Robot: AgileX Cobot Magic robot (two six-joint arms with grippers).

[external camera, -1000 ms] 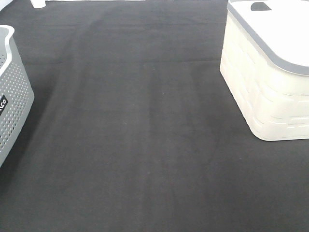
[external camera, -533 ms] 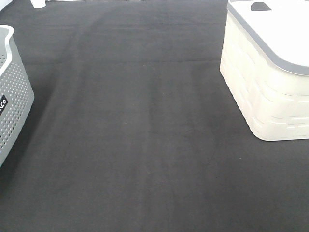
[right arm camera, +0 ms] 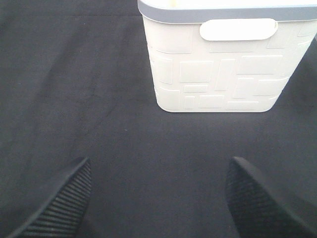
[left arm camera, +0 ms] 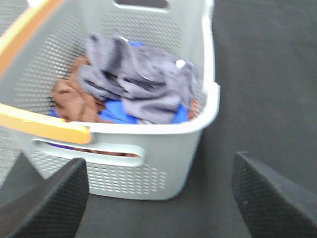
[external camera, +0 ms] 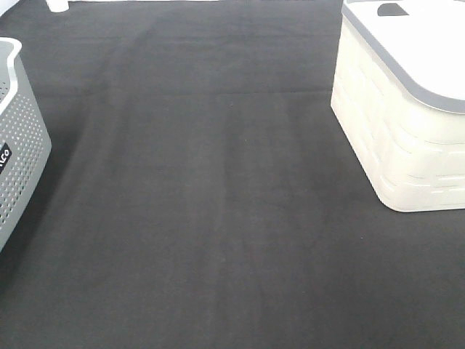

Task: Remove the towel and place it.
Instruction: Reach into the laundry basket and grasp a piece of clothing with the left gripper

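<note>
The towel (left arm camera: 141, 79), grey-purple with a small white tag, lies crumpled on top of brown and blue cloths inside the grey perforated basket (left arm camera: 163, 153). My left gripper (left arm camera: 163, 198) is open, its two black fingers spread wide in front of the basket's near wall and touching nothing. In the exterior high view only a corner of that basket (external camera: 18, 145) shows at the left edge, and neither arm appears there. My right gripper (right arm camera: 158, 198) is open over bare black cloth, short of the cream bin (right arm camera: 223, 64).
The cream bin (external camera: 399, 123) with a grey rim stands at the right of the black table cloth (external camera: 218, 203). A brown cloth (left arm camera: 69, 96) and a blue cloth (left arm camera: 116, 111) lie under the towel. The basket has an orange-trimmed rim (left arm camera: 44, 126).
</note>
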